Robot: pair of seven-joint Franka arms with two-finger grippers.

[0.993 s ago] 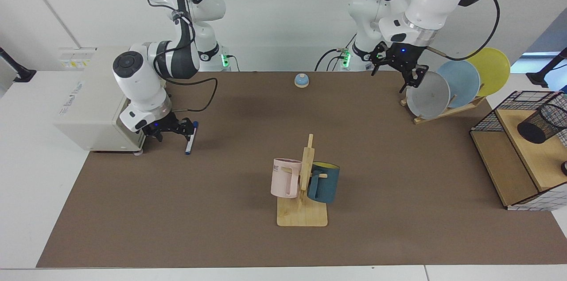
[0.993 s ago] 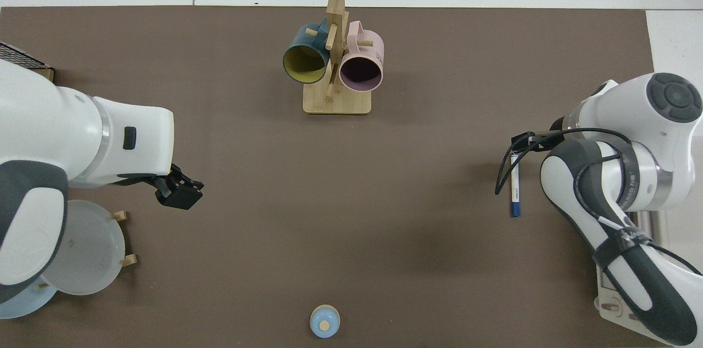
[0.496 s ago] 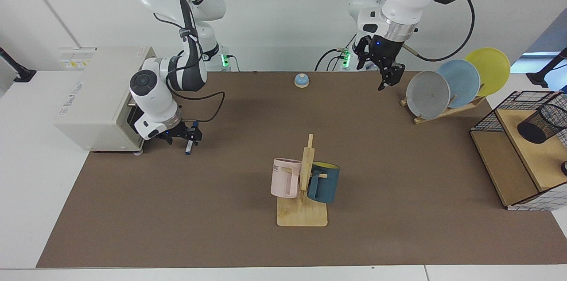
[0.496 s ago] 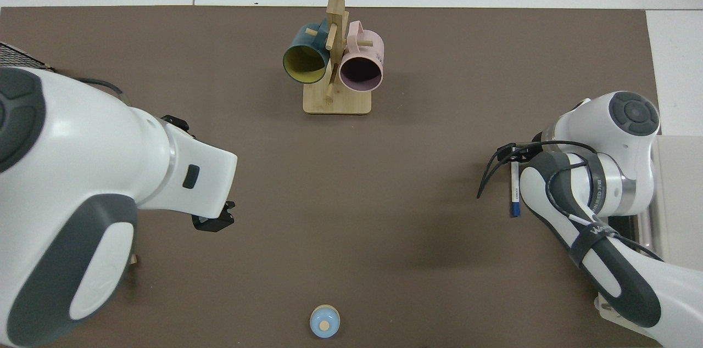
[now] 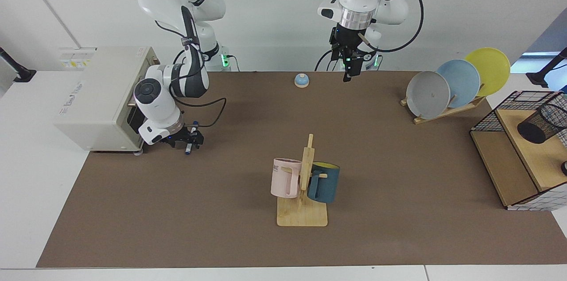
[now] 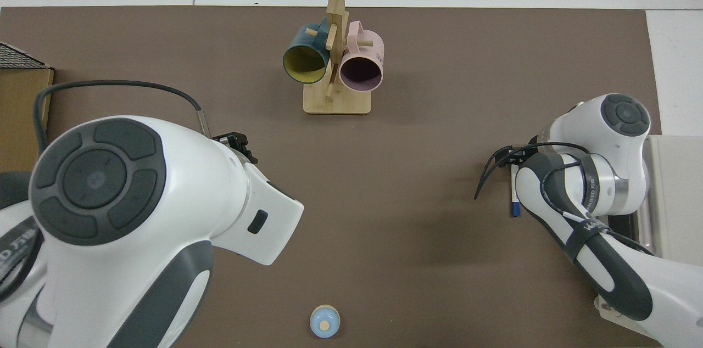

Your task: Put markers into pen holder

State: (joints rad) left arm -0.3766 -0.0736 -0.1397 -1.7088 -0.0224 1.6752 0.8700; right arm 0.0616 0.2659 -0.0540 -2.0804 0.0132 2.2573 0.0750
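Note:
The marker (image 5: 188,149), white with blue ends, lies flat on the brown mat beside the beige box; the top view shows the marker (image 6: 514,197) half under the right arm. My right gripper (image 5: 189,138) is down low over its upper half, open, one finger on each side of the barrel. At the far end of the table the pen holder (image 5: 542,123), a black mesh cup, lies tilted on a wooden shelf. My left gripper (image 5: 350,76) hangs pointing down over the back edge near the bell, holding nothing.
A mug tree (image 5: 302,216) with a pink and a teal mug stands mid-table. A rack holds three plates (image 5: 456,81) near a wire-basket shelf (image 5: 487,121). A blue bell (image 5: 301,80) sits at the back. A beige box (image 5: 97,95) flanks the right arm.
The left arm swung away from the plate rack to the back middle of the table. The right gripper turned and settled lower over the marker, which has stayed in place.

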